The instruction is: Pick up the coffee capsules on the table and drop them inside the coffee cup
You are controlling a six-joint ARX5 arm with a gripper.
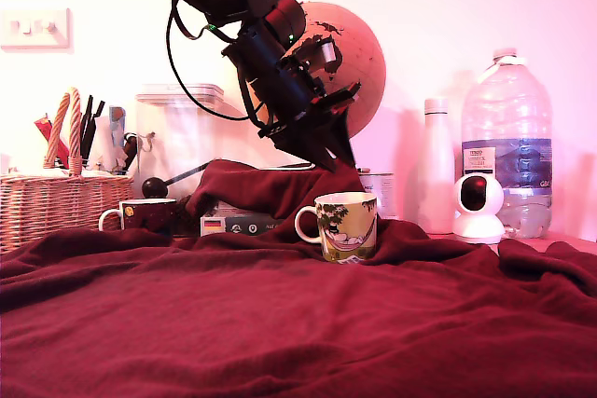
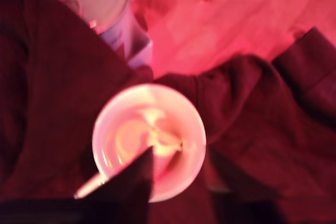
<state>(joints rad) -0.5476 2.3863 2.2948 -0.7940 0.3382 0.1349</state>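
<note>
Cream ceramic coffee cup with a green-and-pink cartoon picture and a pale loop handle stands upright on the bench, which shows mostly as rumpled dark red fleece cloth. In the exterior view the handle points to that view's left. From the wrist view the cup's round mouth sits directly below the camera, and pale, rounded shapes lie in its bottom; they may be capsules, but the blur is too heavy to say. No capsule shows loose on the cloth in either view.

Judging by the material, the cup is stiff, fairly heavy and breakable, and the soft folds under it give an uneven footing, so a knock on the rim could tip it. A capsule would likely be light, smooth and easily dented, best pinched across its body.

The black hand hangs just above and behind the cup in the exterior view. A dark fingertip crosses the cup's mouth in the wrist view, and the hand is partly open, but I cannot tell whether it holds anything.

Left of the cup in the exterior view stand a dark mug with a white handle and a wicker basket.
</note>
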